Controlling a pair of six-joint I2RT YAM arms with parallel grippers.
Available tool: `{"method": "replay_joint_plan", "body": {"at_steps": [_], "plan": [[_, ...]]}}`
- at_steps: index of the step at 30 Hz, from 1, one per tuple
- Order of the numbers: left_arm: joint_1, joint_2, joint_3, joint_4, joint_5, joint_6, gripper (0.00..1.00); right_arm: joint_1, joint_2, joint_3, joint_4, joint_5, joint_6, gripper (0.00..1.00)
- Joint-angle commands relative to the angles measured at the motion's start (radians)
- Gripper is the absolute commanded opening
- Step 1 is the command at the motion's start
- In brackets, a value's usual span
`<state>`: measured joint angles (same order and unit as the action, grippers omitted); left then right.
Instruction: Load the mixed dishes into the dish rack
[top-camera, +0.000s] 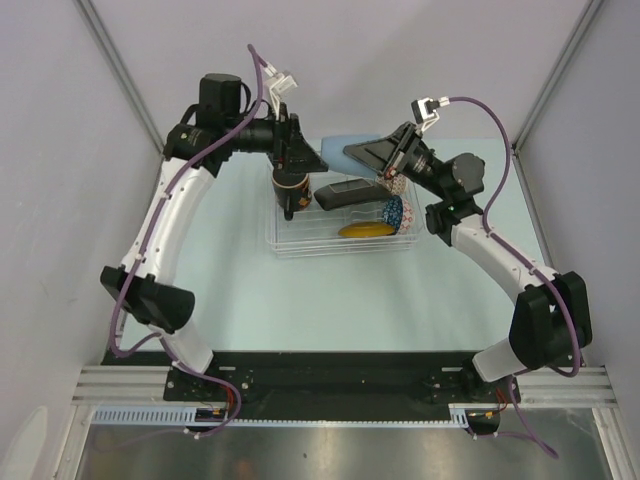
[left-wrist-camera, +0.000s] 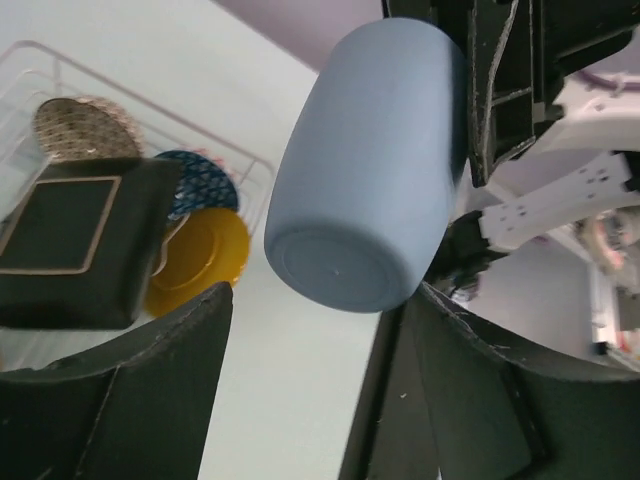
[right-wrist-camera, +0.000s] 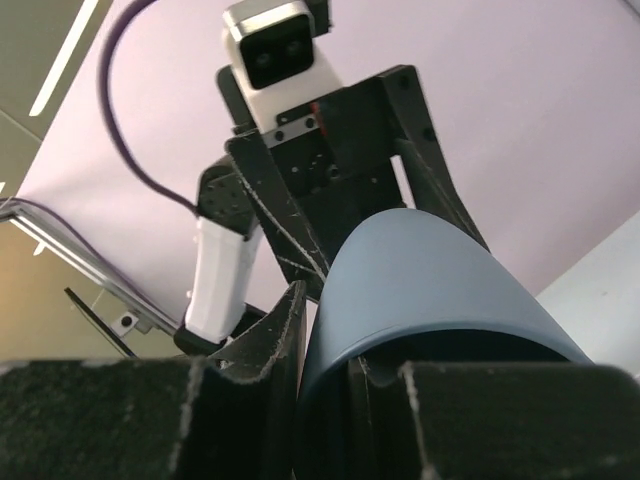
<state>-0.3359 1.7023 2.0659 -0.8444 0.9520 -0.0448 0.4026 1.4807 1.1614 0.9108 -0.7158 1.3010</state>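
Observation:
The light blue cup (top-camera: 338, 149) hangs on its side in the air behind the dish rack (top-camera: 300, 245), between my two grippers. My right gripper (top-camera: 362, 154) is shut on its wall near the rim, one finger inside and one outside, as the right wrist view (right-wrist-camera: 325, 330) shows on the cup (right-wrist-camera: 430, 270). My left gripper (top-camera: 308, 156) is open, and in the left wrist view (left-wrist-camera: 322, 310) the cup's base (left-wrist-camera: 345, 265) lies just beyond its spread fingertips. The rack holds the red-inside dark cup (top-camera: 289, 186), black square plate (top-camera: 345, 192), blue patterned bowl (top-camera: 392, 210), yellow-brown saucer (top-camera: 365, 229) and beige patterned bowl (left-wrist-camera: 85, 130).
The clear rack stands at the back middle of the pale table (top-camera: 330, 300). Grey walls close in both sides and the back. In the left wrist view the black plate (left-wrist-camera: 75, 235), blue bowl (left-wrist-camera: 205, 185) and saucer (left-wrist-camera: 200, 262) stand together in the rack (left-wrist-camera: 35, 60).

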Motion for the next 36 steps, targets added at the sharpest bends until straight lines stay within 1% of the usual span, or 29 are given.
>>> {"method": "replay_joint_plan", "body": {"at_steps": [1,6,7,8,9,10,11,12,13,14,20,27,32,35,36], "plan": [[0.011,-0.042,-0.064,0.233,0.2,-0.187,0.77,0.001,-0.04,0.023,0.188,-0.037,0.093,0.0],[0.012,-0.07,-0.148,0.398,0.289,-0.317,0.79,-0.001,-0.027,0.023,0.181,-0.036,0.11,0.0],[0.012,-0.072,-0.177,0.474,0.292,-0.348,0.8,0.001,-0.019,0.023,0.174,-0.034,0.116,0.0],[0.012,-0.07,-0.194,0.52,0.304,-0.43,0.8,-0.001,-0.013,0.021,0.174,-0.031,0.122,0.0],[0.012,-0.07,-0.216,0.656,0.323,-0.485,0.81,-0.001,-0.004,0.021,0.174,-0.028,0.136,0.0],[0.011,-0.07,-0.271,0.742,0.355,-0.551,0.83,-0.001,0.007,0.021,0.178,-0.022,0.142,0.0],[0.011,-0.07,-0.301,0.83,0.363,-0.689,0.83,0.001,0.015,0.023,0.192,-0.02,0.149,0.0],[0.011,-0.069,-0.347,0.993,0.376,-0.749,0.83,0.001,0.021,0.023,0.209,-0.017,0.17,0.0],[0.011,-0.069,-0.365,1.051,0.379,-0.827,0.84,0.001,0.03,0.023,0.236,-0.016,0.176,0.0],[0.011,-0.069,-0.375,1.1,0.378,-0.843,0.85,0.001,0.032,0.021,0.24,-0.017,0.181,0.0],[0.003,-0.064,-0.382,1.11,0.358,-0.834,0.87,0.013,0.05,0.021,0.247,-0.007,0.181,0.0],[-0.015,-0.053,-0.385,1.098,0.346,-0.813,0.87,0.022,0.062,0.021,0.249,0.016,0.181,0.0],[-0.035,-0.041,-0.386,1.035,0.321,-0.755,0.87,0.015,0.061,0.021,0.263,0.018,0.181,0.0],[-0.067,-0.032,-0.382,0.987,0.301,-0.705,0.87,0.021,0.064,0.021,0.263,0.018,0.182,0.0],[-0.072,-0.029,-0.375,0.972,0.298,-0.679,0.89,0.022,0.067,0.021,0.266,0.015,0.182,0.0]]}}
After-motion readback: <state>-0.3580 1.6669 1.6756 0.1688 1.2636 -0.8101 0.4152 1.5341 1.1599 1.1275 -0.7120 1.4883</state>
